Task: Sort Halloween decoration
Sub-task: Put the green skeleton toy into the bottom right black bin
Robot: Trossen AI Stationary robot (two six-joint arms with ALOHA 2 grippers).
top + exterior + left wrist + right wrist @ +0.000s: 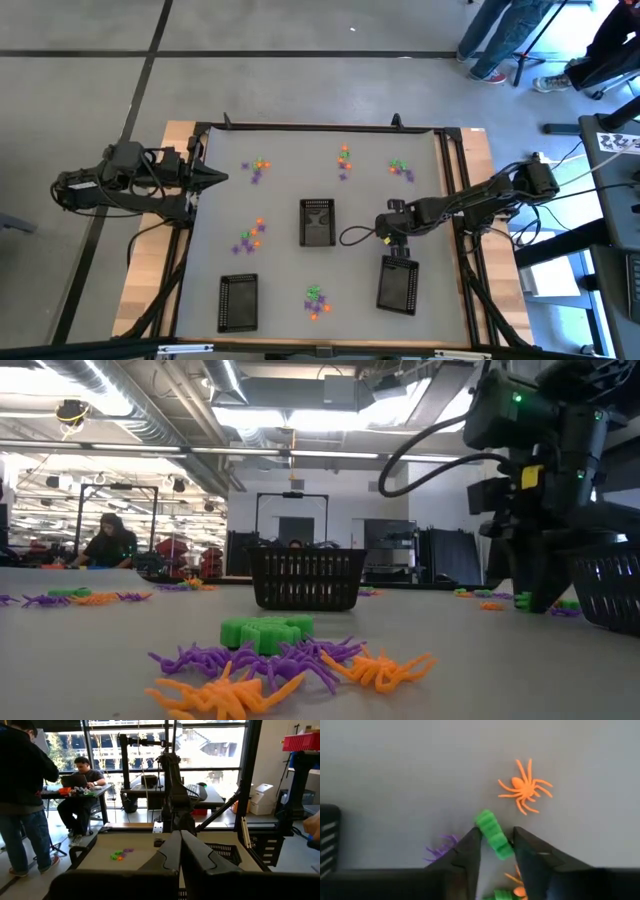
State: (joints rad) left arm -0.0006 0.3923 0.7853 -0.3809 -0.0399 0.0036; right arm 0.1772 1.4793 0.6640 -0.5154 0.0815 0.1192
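Judging by their thin legs and small bodies, the trinkets (pixel 254 233) are light moulded plastic, springy in the legs and stiffer in the body, so a pinch across the body should hold better than one on a leg. They lie in small clusters: three along the far edge of the bench (pixel 200 250), one toward its left side, one near the front edge. The right claw (pixel 495 852), out over the middle of the bench near the right-hand tray (pixel 398 284), is narrowly parted around a ridged green piece (pixel 493 834), which looks gripped between its fingers. Only the right wrist view shows that; from above the piece is hidden under the arm. An orange spider (pixel 525 787) lies just beyond it. The left claw (pixel 215 178) hangs at the bench's far left corner with its fingers together, holding nothing. Purple, orange and green pieces show close up in the low view, along with the centre tray (pixel 305 578).
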